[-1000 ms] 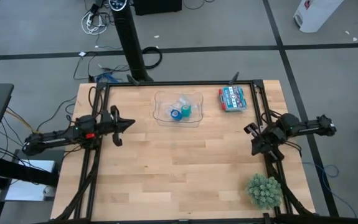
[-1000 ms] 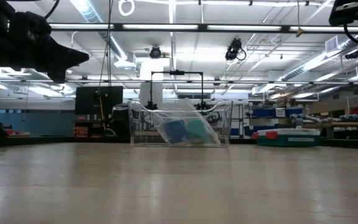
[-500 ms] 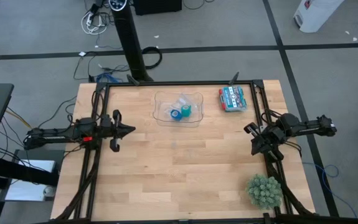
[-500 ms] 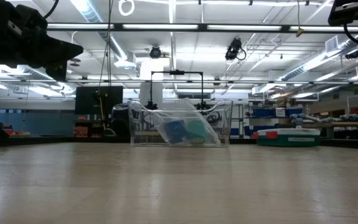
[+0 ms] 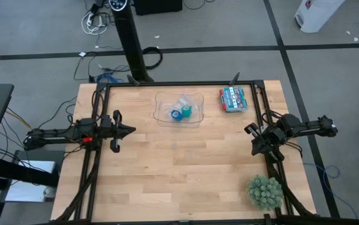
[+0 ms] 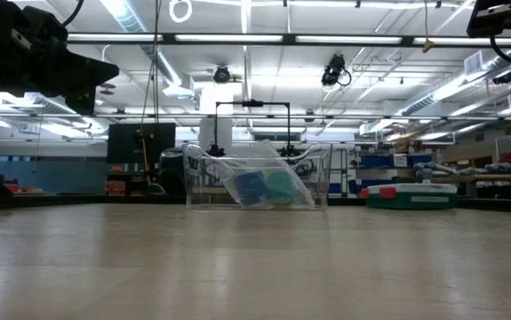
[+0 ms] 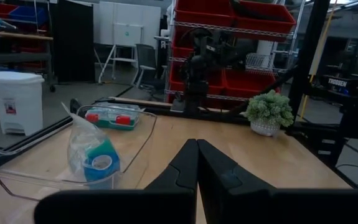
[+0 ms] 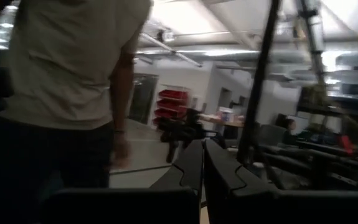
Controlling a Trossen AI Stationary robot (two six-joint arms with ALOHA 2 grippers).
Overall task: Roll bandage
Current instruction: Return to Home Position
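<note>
Bandage (image 5: 187, 111) w/ blue roll (image 5: 177, 115) in clear bin (image 5: 163, 120), red-teal case (image 5: 233, 99) nearby.

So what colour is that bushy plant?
The plant is pale green, clearest in the high view.

I watch a wooden table (image 5: 179, 165) bearing a clear bin (image 5: 160, 117), a red-and-teal case (image 5: 233, 99) nearby, and a green plant (image 5: 265, 191) cornered.

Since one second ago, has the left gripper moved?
Yes, slightly. In the high view the left gripper has swung a little away from the transparent bin, then held still for the last half second.
</note>
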